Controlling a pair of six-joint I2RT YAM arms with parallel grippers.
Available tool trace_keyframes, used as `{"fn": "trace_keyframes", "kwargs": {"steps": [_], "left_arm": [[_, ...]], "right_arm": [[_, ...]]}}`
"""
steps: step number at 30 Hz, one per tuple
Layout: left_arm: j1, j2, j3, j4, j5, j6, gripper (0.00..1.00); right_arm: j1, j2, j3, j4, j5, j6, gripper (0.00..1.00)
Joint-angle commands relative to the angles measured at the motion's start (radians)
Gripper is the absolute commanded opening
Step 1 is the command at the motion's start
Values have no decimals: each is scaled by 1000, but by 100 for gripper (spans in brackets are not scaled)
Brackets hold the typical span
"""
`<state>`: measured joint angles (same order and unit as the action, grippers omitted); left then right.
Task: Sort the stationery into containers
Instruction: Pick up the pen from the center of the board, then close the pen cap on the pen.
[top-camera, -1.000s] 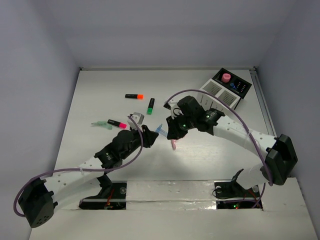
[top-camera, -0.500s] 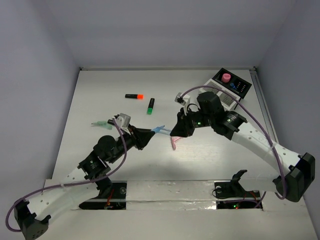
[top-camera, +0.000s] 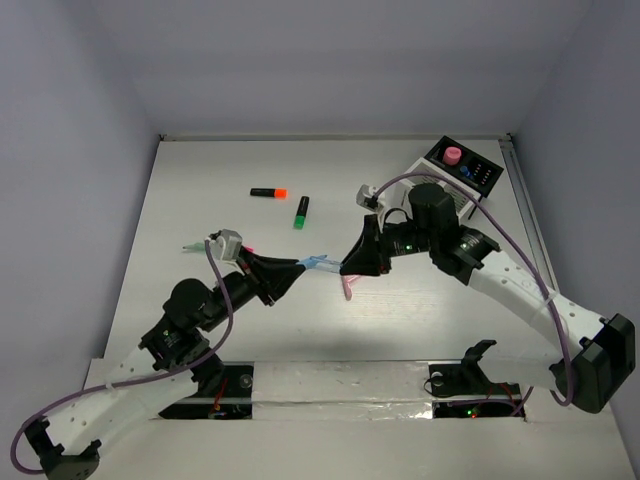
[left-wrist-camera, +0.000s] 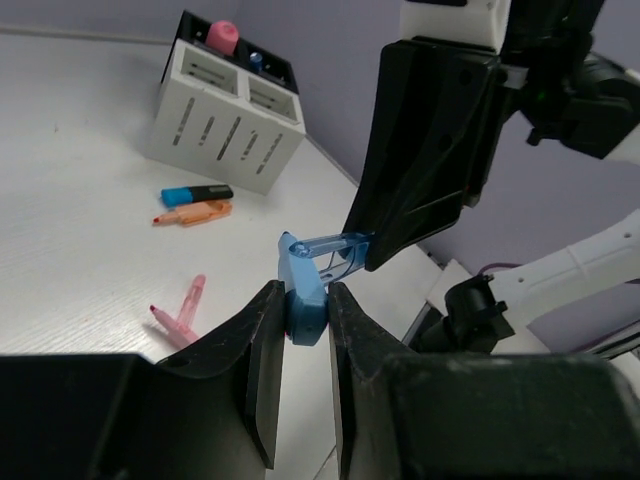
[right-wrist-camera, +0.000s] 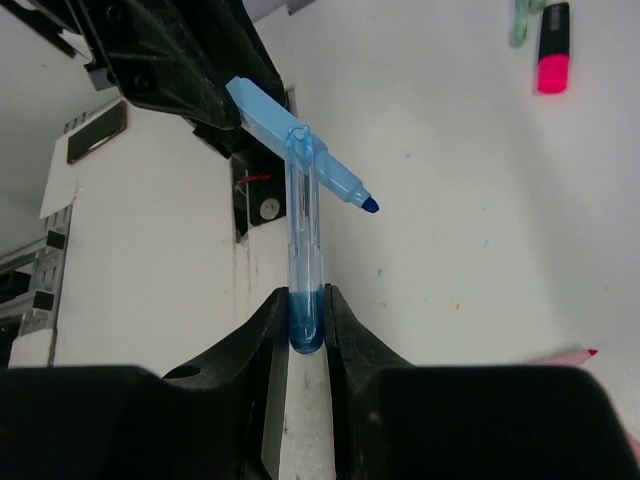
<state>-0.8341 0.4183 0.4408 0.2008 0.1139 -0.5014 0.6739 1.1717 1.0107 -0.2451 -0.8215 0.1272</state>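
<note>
Although it hangs btwn both sets of fingertips, the blue T-shaped pen (right-wrist-camera: 300, 190), w/ left gripper (left-wrist-camera: 305, 300) pinching its crossbar end & right gripper (right-wrist-camera: 303, 310) pinching its clear stem tip, prob. handles as light, stiff, slick plastic; grip flat faces, not the nib.

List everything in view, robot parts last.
blue pen: 1, T-shaped, aloft between pincers
orange highlighter: 1, black body, mid-table
green highlighter: 1, same, beside it
pink highlighter: 1, same, left side
blue highlighter: 1, same, near white box
green piece: 1, pastel, by pink highlighter
orange piece: 1, pastel, by blue highlighter
pink pen: 1, centre
white box: 1, slatted, far right, joined to black box
pink round item: 1, in black box
left pincer: shut on blue pen's crossbar
right pincer: shut on blue pen's barrel
</note>
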Motion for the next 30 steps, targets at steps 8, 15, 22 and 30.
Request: {"fn": "trace_keyframes", "kwargs": {"steps": [8, 15, 22, 30], "left_arm": [[-19, -36, 21, 262, 277, -143, 0], [-19, -52, 9, 333, 329, -201, 0], [-19, -46, 6, 365, 346, -246, 0], [-19, -52, -8, 364, 310, -249, 0]], "right_arm": [[-4, 17, -1, 340, -160, 20, 0], [-4, 14, 12, 437, -248, 38, 0], [-4, -1, 31, 495, -326, 65, 0], [-4, -12, 26, 464, -295, 60, 0]]}}
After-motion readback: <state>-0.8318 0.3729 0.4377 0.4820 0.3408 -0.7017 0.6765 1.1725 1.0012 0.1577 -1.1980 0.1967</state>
